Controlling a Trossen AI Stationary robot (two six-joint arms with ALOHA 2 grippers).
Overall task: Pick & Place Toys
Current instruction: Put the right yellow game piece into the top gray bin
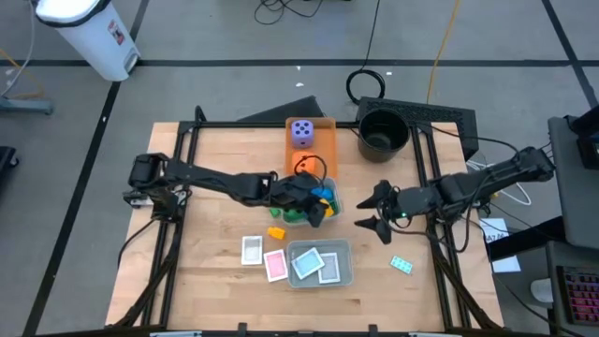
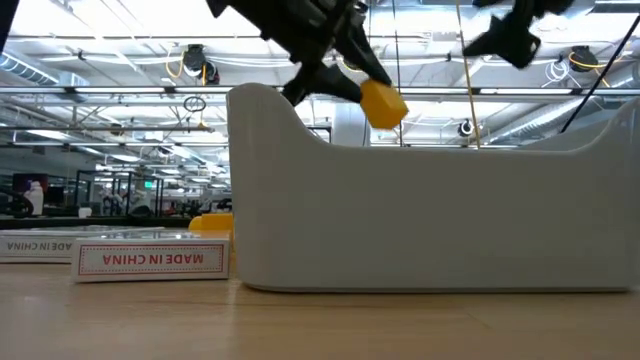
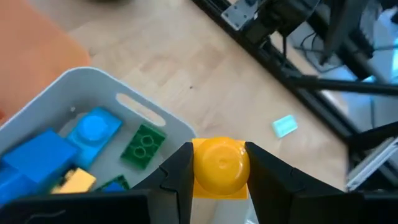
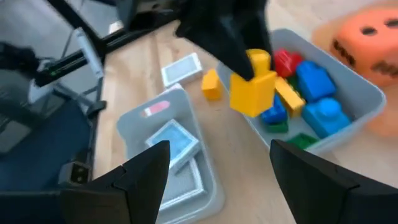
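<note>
1. Left claw (image 3: 219,171) is shut tight on a yellow brick (image 3: 217,167), with one finger on each side of it.
2. It holds the brick up in the air, above the rim of the grey brick tray (image 3: 93,79), near the tray's edge.
3. Inside that tray lie blue bricks (image 3: 93,129), a green brick (image 3: 143,146), a red brick (image 4: 286,62) and more yellow ones.
4. Right claw (image 1: 374,212) hangs over bare tabletop (image 1: 225,159) to the right of the tray, with its fingers wide open and nothing in them.
5. Open wood lies between the two claws, so they are well apart.
6. A small yellow brick (image 1: 276,233) sits on the tabletop just beside the brick tray.
7. A second grey tray (image 1: 318,264) near the front edge holds teal and white cards (image 1: 307,263).
8. A pink card (image 1: 275,266) and a white card (image 1: 252,250) lie on the wood just left of it.
9. A teal brick (image 1: 401,265) lies alone toward the right edge.
10. The orange die (image 1: 307,166) touches the brick tray's far side, and the purple die (image 1: 301,132) sits on the flat orange tray (image 1: 323,140) behind.
</note>
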